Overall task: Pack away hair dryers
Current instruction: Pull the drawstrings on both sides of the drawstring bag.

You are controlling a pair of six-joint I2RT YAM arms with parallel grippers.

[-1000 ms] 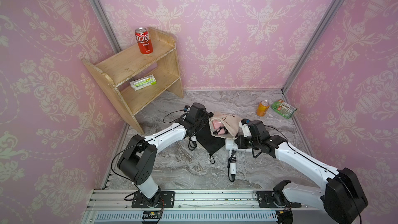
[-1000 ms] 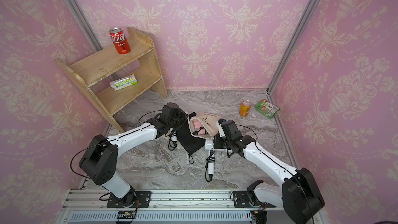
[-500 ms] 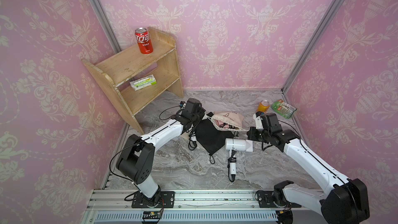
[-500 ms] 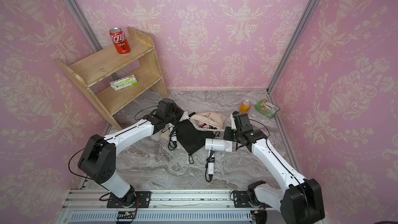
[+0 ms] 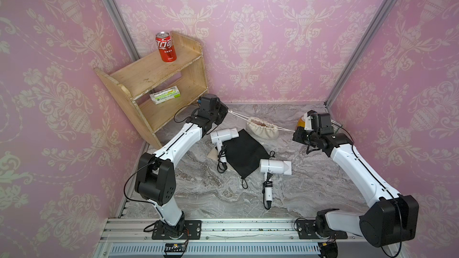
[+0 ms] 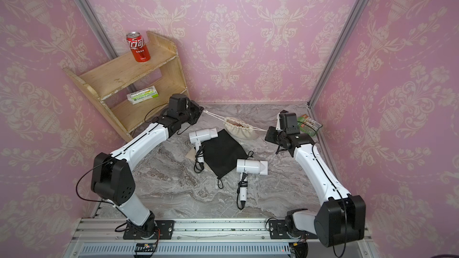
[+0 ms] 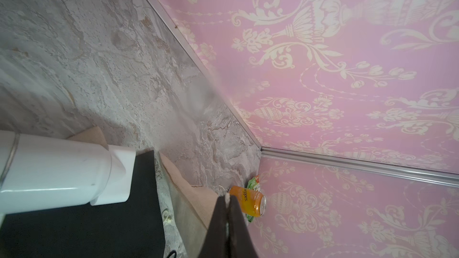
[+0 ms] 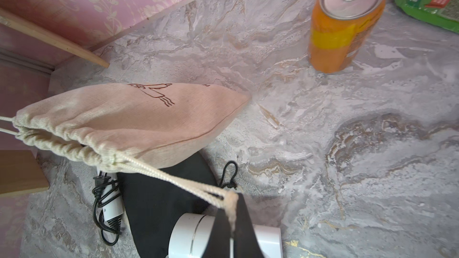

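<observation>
Both clenched on drawstring (image 5: 238, 115) ends: left gripper (image 5: 226, 114), right gripper (image 5: 295, 132). Cords taut either side of beige pouch (image 5: 262, 131), upper centre, likely cinching it shut. White hair dryer (image 5: 224, 135) touching black pouch (image 5: 244, 153) upper left, second hair dryer (image 5: 274, 166) lower right, both unpacked.

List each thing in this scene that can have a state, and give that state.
Left gripper: shut on drawstring.
Right gripper: shut on drawstring.
Beige pouch: mouth gathered almost shut, drawstring taut on both sides.
Black pouch: lying flat.
Far dryer: unpacked, cord bundled.
Near dryer: unpacked, cord bundled.
Red can: upright.
Orange can: upright.
</observation>
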